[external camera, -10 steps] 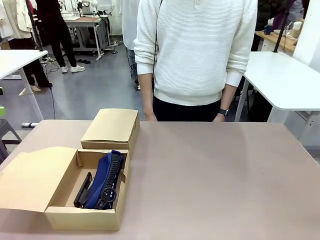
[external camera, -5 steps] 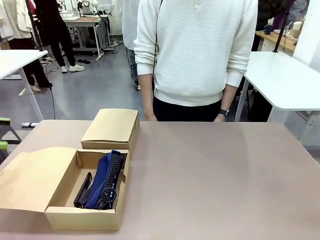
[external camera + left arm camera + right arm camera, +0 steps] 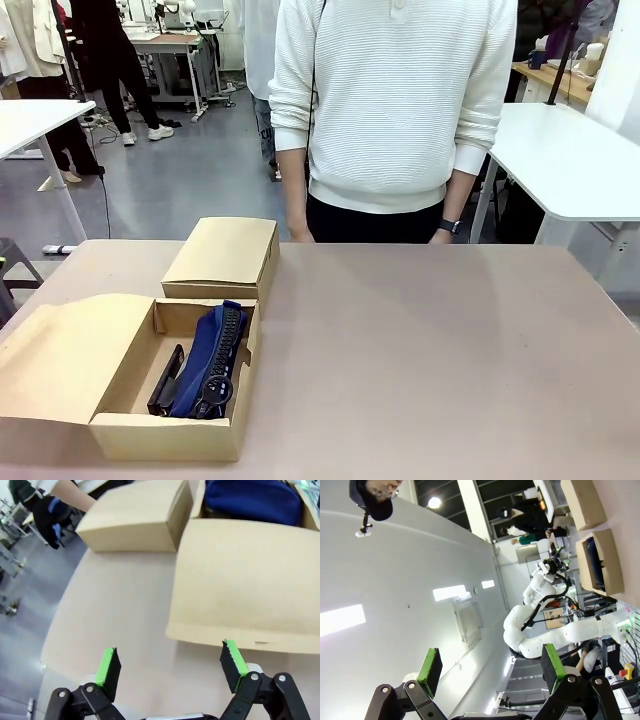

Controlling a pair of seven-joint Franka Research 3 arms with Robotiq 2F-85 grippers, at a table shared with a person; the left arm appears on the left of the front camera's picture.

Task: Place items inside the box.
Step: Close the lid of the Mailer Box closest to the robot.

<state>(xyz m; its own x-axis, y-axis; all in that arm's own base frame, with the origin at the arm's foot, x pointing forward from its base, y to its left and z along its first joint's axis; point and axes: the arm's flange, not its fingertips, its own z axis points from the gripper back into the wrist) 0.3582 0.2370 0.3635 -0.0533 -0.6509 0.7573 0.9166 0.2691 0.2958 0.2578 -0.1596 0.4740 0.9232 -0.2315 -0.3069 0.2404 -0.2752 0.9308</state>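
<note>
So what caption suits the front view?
Open box holding a navy pouch and stapler; smaller box shut behind it.

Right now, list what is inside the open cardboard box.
Inside the open box lie a navy-blue zip pouch and, beside it against the flap-side wall, a black stapler. The pouch covers most of the floor, so anything beneath it cannot be seen.

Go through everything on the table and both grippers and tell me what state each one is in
Larger box: open, flap lid folded out flat to its left.
Smaller box: closed, behind the larger one.
Blue pencil pouch: lying inside the larger box.
Black stapler: inside the larger box, beside the pouch.
Left gripper: open, empty, above the flap lid's edge.
Right gripper: open, empty, pointing away from the table.
</note>
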